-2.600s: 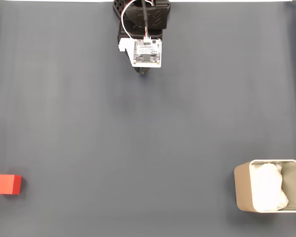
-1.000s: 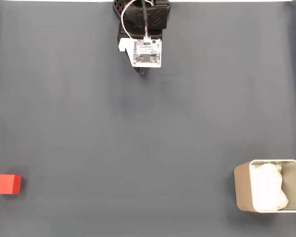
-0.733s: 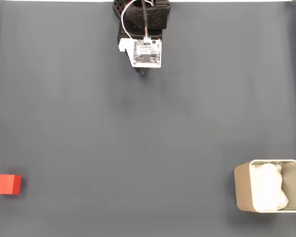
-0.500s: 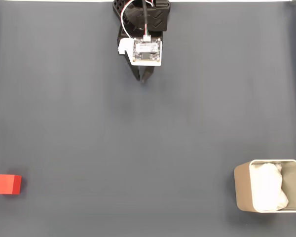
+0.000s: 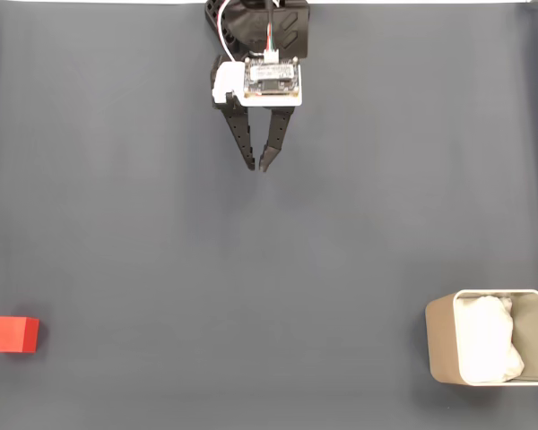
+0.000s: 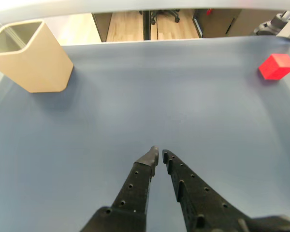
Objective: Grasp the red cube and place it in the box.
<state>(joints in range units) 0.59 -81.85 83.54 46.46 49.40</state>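
Gripper [image 5: 256,167]: your black fingers were almost shut, holding nothing, near the mat's [image 5: 143,179] top edge.
Red cube [image 5: 13,334]: it sat by the left edge.
Box [image 5: 441,345]: it stood in the bottom right corner.

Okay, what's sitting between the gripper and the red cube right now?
Nothing: in the fixed view, only bare dark grey mat lies between the gripper and the red cube. The box sits off on the opposite side.

One red cube [image 5: 13,334], one box [image 5: 441,345].
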